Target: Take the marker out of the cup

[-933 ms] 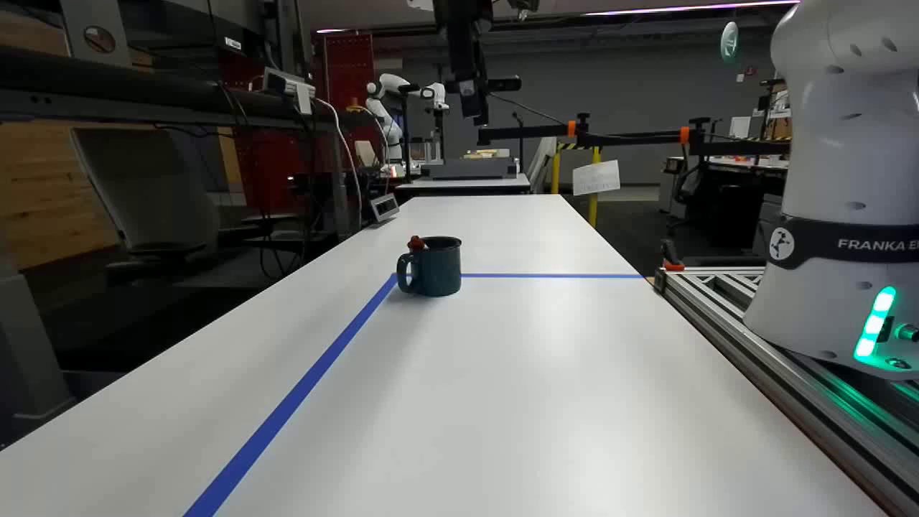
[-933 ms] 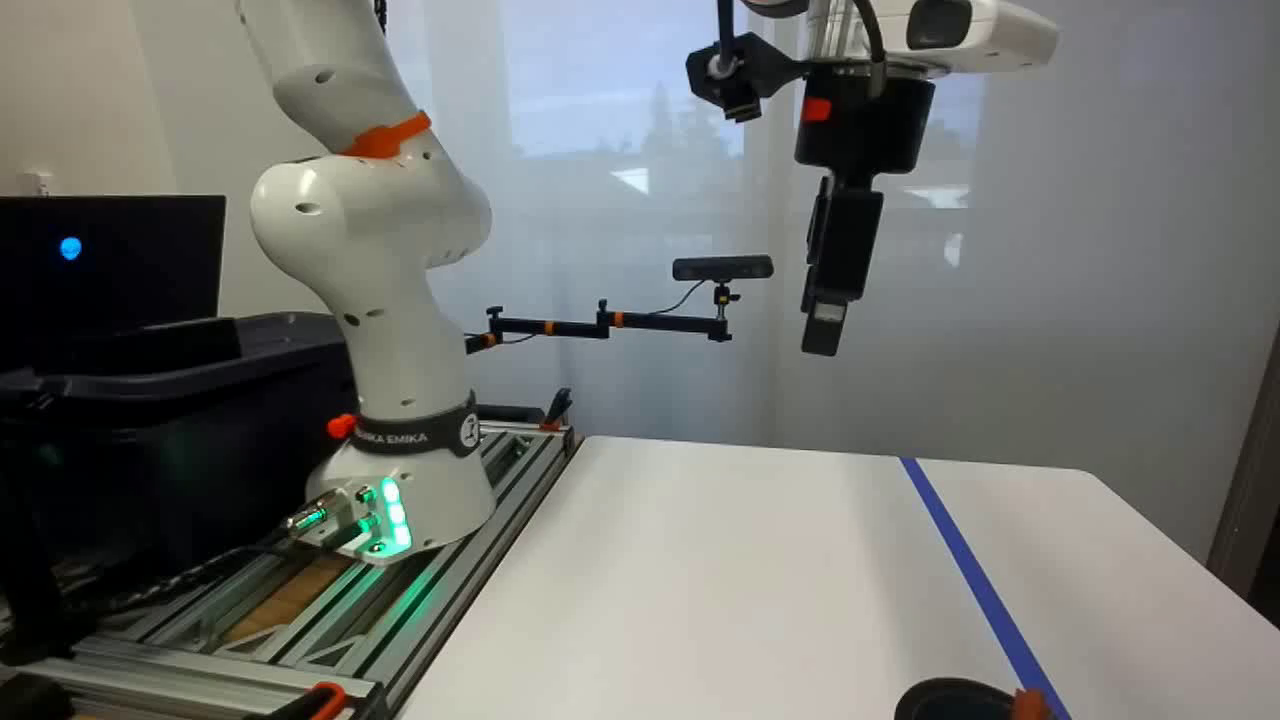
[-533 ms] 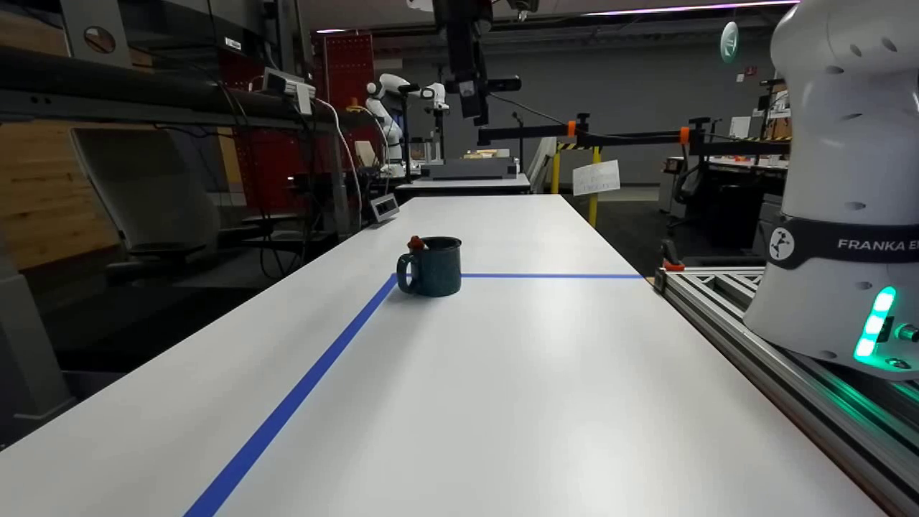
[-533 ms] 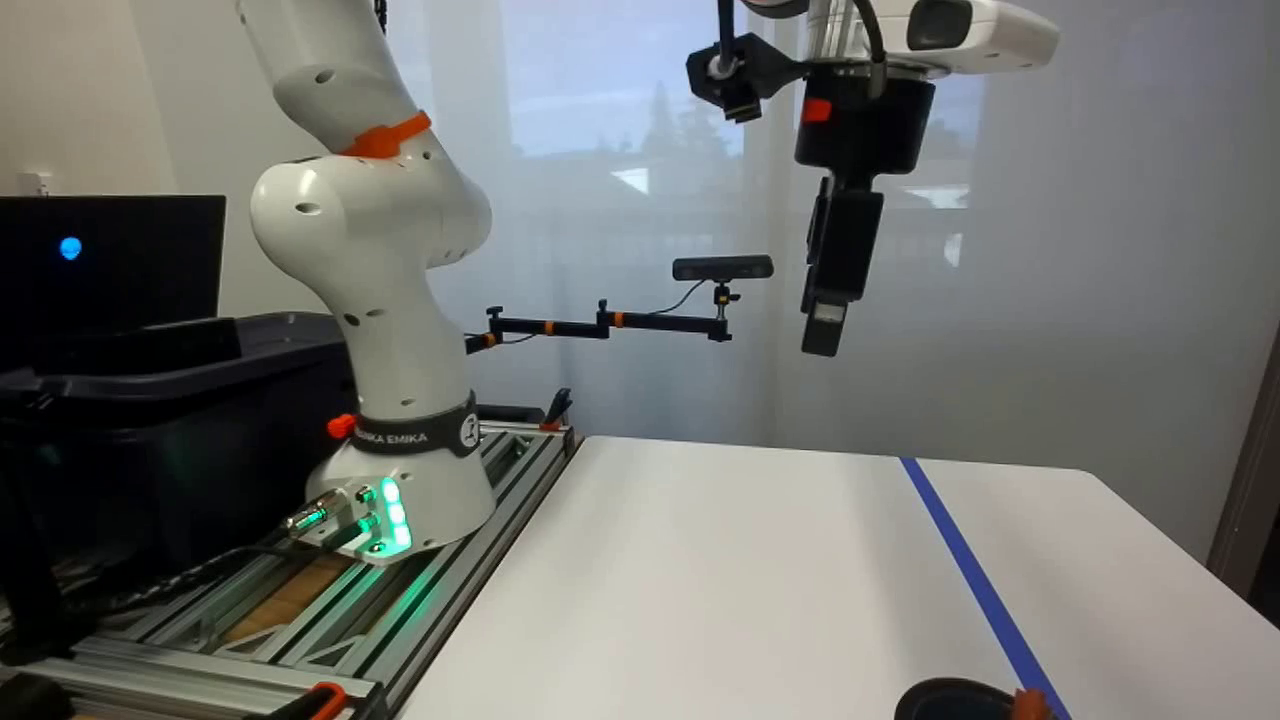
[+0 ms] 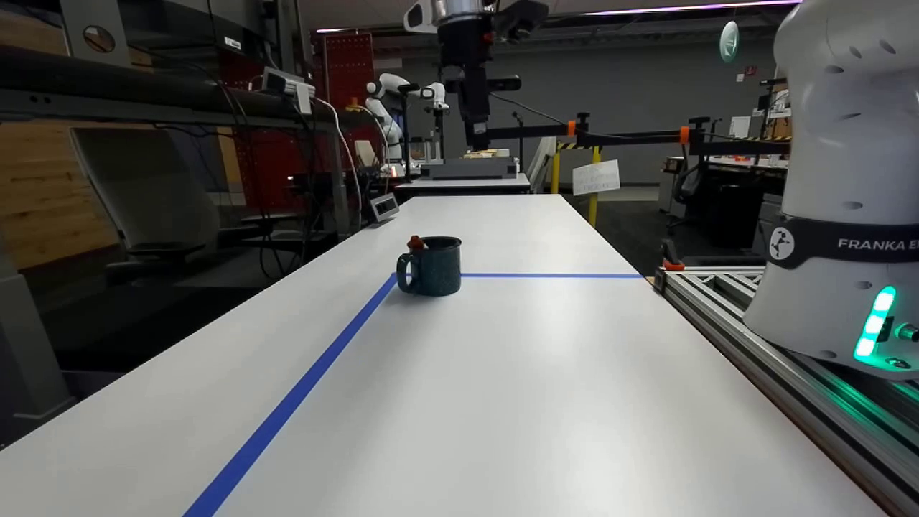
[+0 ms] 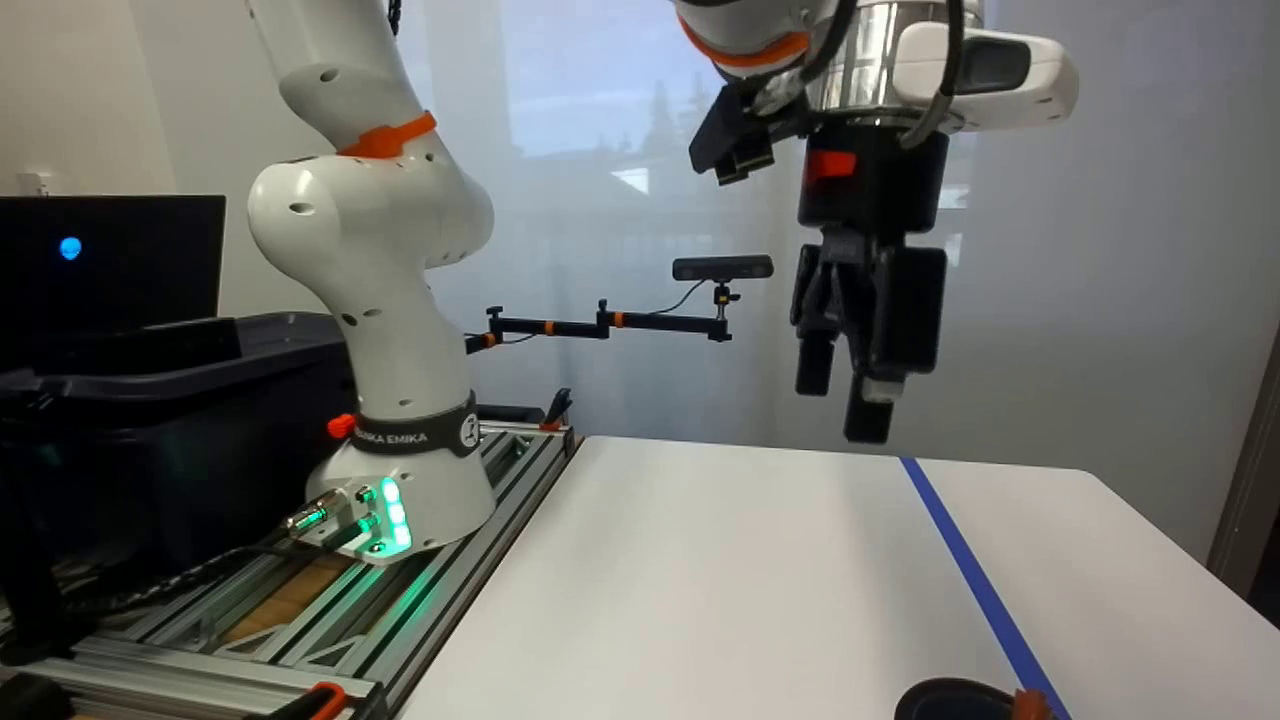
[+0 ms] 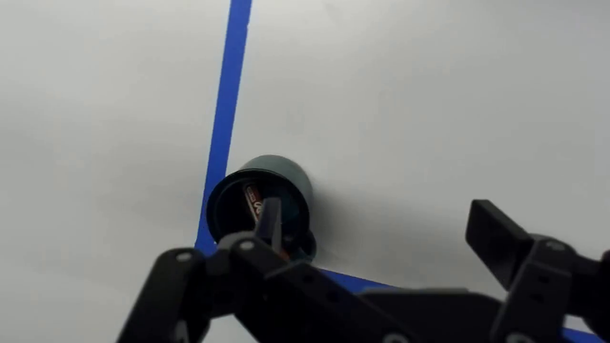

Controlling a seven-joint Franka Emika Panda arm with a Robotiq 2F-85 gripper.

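In an exterior view, marker (image 5: 416, 243) leans in cup (image 5: 441, 273), end poking out. In an exterior view, my gripper (image 6: 841, 412) hangs high, wide, empty. Wrist view: gripper half-covers marker; I should centre over its top end, descend, pinch, pull along the lean.

Gray wall (image 5: 610, 79), purplish ceiling light (image 5: 689, 8), office chair (image 5: 147, 190), white table (image 5: 502, 402)

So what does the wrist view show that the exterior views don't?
Only the wrist view shows the printed side of the marker inside the cup.
Only the exterior views show the robot's white base, plus, in an exterior view, an office chair.
Shared: the cup, part of the marker, the blue tape, the white table and the jaws.
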